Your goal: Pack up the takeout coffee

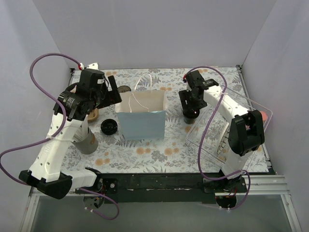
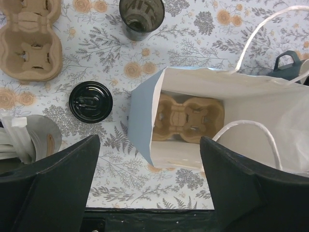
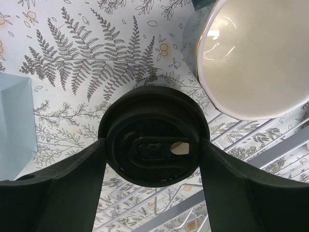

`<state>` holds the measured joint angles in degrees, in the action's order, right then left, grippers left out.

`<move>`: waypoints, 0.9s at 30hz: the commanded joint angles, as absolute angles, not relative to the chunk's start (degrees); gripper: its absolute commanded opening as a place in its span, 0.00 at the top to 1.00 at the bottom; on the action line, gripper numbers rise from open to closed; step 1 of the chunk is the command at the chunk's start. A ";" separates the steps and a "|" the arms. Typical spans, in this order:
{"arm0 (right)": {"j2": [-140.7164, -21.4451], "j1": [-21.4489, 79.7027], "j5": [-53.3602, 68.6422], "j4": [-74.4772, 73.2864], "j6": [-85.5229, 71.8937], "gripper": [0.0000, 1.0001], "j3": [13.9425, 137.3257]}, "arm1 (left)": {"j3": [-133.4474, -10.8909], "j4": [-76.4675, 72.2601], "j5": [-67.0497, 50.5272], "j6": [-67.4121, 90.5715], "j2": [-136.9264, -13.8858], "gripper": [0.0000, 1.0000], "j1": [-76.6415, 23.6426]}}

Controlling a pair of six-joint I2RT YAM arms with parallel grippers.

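The takeout coffee [image 3: 153, 123] shows its round black lid from above in the right wrist view. My right gripper [image 3: 152, 145] is shut on it, one finger pressed on each side of the lid. In the top view this gripper [image 1: 190, 110] holds the coffee [image 1: 189, 117] to the right of the light-blue paper bag [image 1: 143, 123]. The bag stands open with a cardboard cup carrier [image 2: 187, 119] on its bottom. My left gripper [image 2: 149, 183] is open and empty, high over the bag's left edge [image 1: 112, 93].
A second black lid lies left of the bag. There are also a tall grey cup [image 1: 87, 142], a dark empty cup [image 2: 141, 17] and a spare carrier [image 2: 29, 41]. A grey mug [image 3: 251, 53] and a wire rack [image 3: 169, 212] lie near the coffee. The rack is at right.
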<state>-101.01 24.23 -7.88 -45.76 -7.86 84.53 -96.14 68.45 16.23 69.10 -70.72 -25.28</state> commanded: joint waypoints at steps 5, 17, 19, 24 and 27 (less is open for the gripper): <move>-97.21 23.73 -4.14 -49.22 -7.03 0.42 89.20 | -91.94 71.02 16.53 70.66 -70.49 0.24 -25.31; -92.63 23.73 -0.35 -60.46 -6.42 0.52 111.33 | -87.10 60.30 12.83 71.54 -70.93 0.39 -23.56; -93.69 23.73 1.56 -63.35 -6.24 0.53 119.68 | -87.45 60.73 12.83 71.46 -71.71 0.42 -22.51; -92.39 23.73 8.15 -63.20 -6.59 0.55 128.15 | -86.13 59.68 11.34 71.01 -71.72 0.55 -20.66; -87.83 23.73 12.20 -57.67 -8.08 0.58 125.61 | -84.91 59.15 10.46 70.93 -71.28 0.54 -19.69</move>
